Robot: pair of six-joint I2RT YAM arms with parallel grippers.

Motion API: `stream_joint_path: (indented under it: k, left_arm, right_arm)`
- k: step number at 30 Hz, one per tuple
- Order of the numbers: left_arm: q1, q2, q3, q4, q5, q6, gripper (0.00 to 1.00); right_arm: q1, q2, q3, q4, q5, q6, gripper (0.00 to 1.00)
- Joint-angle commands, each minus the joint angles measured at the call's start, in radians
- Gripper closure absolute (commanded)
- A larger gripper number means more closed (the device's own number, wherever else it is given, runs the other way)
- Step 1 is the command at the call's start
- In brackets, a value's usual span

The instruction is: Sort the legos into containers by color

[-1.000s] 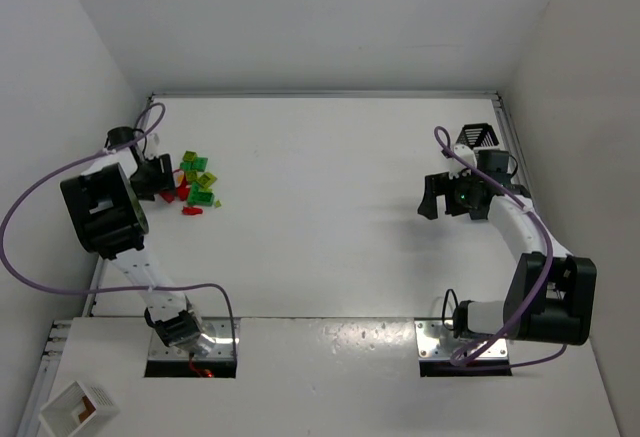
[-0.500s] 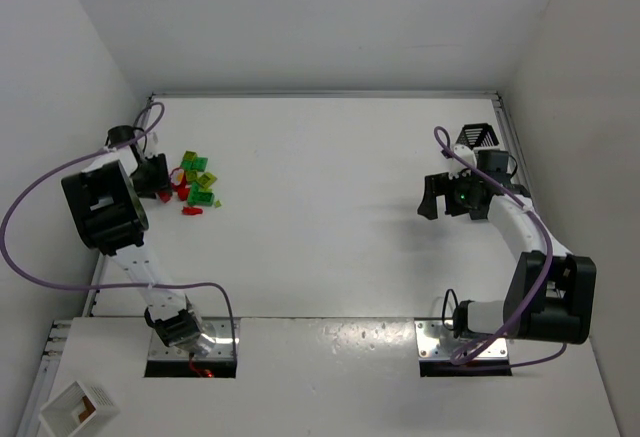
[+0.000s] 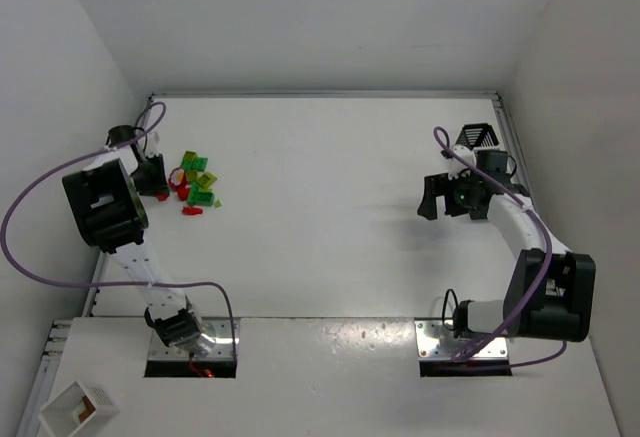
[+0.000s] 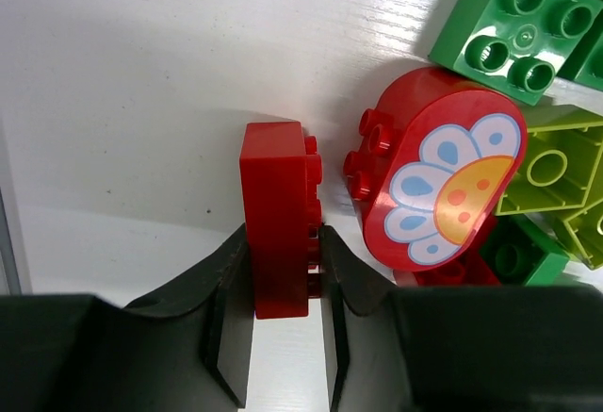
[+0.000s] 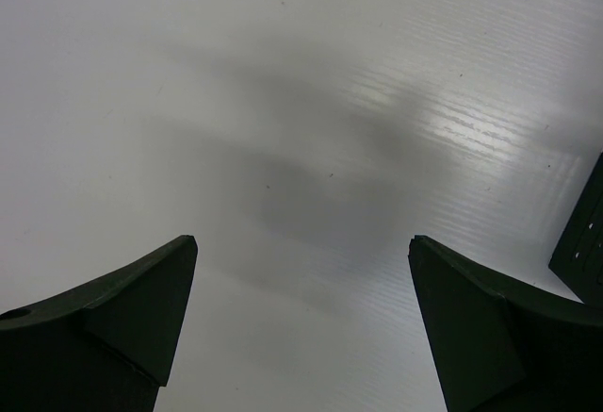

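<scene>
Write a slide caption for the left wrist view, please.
Left gripper closed on a red brick, beside a red flower-printed brick and green bricks.

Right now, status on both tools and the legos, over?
Left tool closed on red brick. Right tool open, empty, near black bin. Flower brick close alongside, may snag.

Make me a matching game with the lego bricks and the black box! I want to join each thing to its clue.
Things:
1. red rectangular plastic brick
2. red rounded plastic brick
3. green square plastic brick
4. black slatted bin

Clues:
A. daisy picture on it
B. far right of the table
C. pinched by the left gripper
D. four studs facing up

Pairs: 1-C, 2-A, 3-D, 4-B
</scene>
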Motion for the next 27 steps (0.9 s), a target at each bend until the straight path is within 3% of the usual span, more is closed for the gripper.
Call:
stream_joint_path:
  k: [1,7,13,15,21,23,27]
  left_arm:
    - [-0.006,-0.023,-0.018,0.009,0.002,0.051,0.80]
    - [-0.006,-0.205,-0.130,0.009,0.063,0.213,0.88]
    - [0.003,-0.432,-0.162,-0.115,0.383,0.452,0.93]
    - [0.003,-0.445,-0.141,-0.241,0.543,0.516,0.93]
    - [-0.049,-0.419,-0.034,-0.699,0.937,0.902,0.93]
    - [-0.095,-0.399,-0.025,-0.765,1.008,0.995,0.92]
    - [-0.222,-0.379,-0.024,-0.787,1.115,0.969,0.92]
  right_arm:
    - [0.009,-0.008,0.002,0.025,-0.016,-0.002,0.06]
    - [0.009,-0.085,0.002,-0.008,-0.148,-0.011,0.07]
    - [0.009,-0.117,0.023,-0.085,-0.381,-0.022,0.07]
    - [0.009,-0.137,0.051,-0.094,-0.440,-0.034,0.07]
    - [0.019,-0.158,0.167,-0.018,-0.644,0.035,0.04]
    - [0.053,-0.126,0.193,0.118,-0.694,0.180,0.04]
    - [0.130,-0.033,0.284,0.234,-0.724,0.334,0.08]
